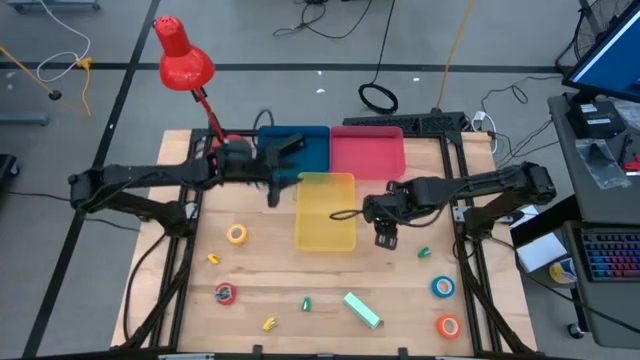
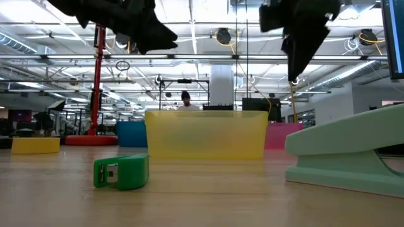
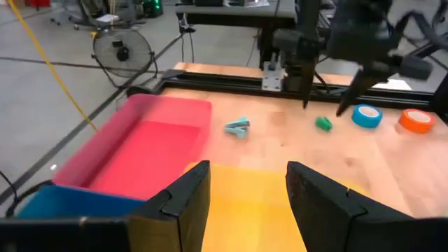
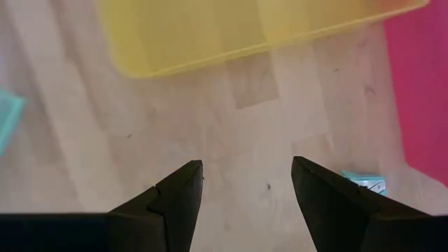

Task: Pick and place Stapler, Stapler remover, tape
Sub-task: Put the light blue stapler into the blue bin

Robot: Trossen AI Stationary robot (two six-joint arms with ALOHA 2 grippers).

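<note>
Beside the yellow bin's [image 1: 325, 212] edge, right claw [image 1: 386, 238] hangs open.

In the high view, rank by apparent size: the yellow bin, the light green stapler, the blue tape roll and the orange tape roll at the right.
1. yellow bin, by far the largest.
2. light green stapler.
3. blue tape roll and orange tape roll: they look alike in size, so no ranking between them.

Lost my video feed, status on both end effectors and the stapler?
Left end effector open, empty, above the bins. Right end effector open, empty, over bare table beside yellow bin. Stapler untouched near front edge. Nothing in the way.
</note>
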